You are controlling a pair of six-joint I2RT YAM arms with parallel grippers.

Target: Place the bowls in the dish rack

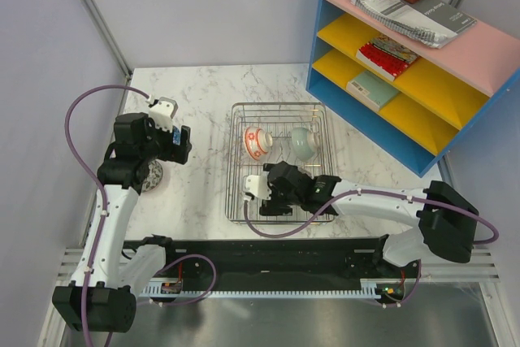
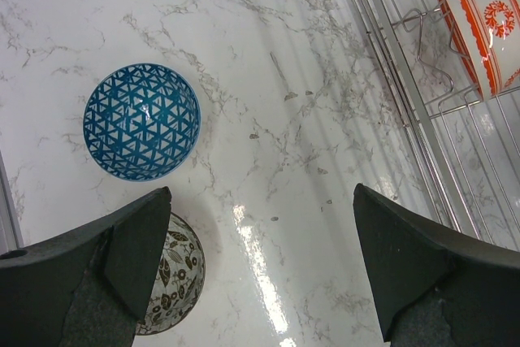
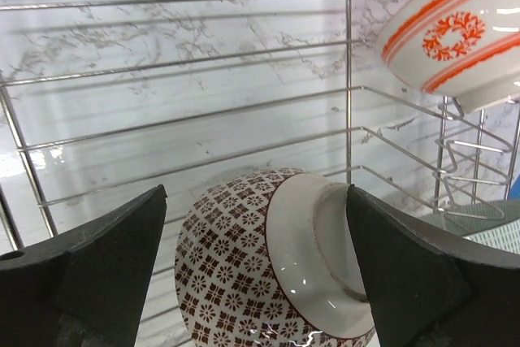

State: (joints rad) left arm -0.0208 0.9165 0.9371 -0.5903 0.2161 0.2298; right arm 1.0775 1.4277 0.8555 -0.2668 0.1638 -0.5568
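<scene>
The silver wire dish rack (image 1: 315, 119) stands mid-table. A red-orange and white bowl (image 1: 257, 141) and a pale teal bowl (image 1: 303, 140) stand on edge in its far part. My right gripper (image 1: 268, 199) is low in the rack's near left part. In the right wrist view it (image 3: 256, 201) is open around a reddish-brown patterned bowl (image 3: 244, 282) lying on its side; the left finger stands apart from it. My left gripper (image 1: 180, 142) is open and empty above the table left of the rack. Below it lie a blue triangle-patterned bowl (image 2: 141, 121) and a grey floral bowl (image 2: 175, 282).
A blue shelf unit (image 1: 406, 62) with books stands at the back right. The rack's left wall (image 2: 390, 62) and the red-orange bowl (image 2: 483, 30) show at the right of the left wrist view. A grey bowl (image 1: 154, 175) peeks from under the left arm.
</scene>
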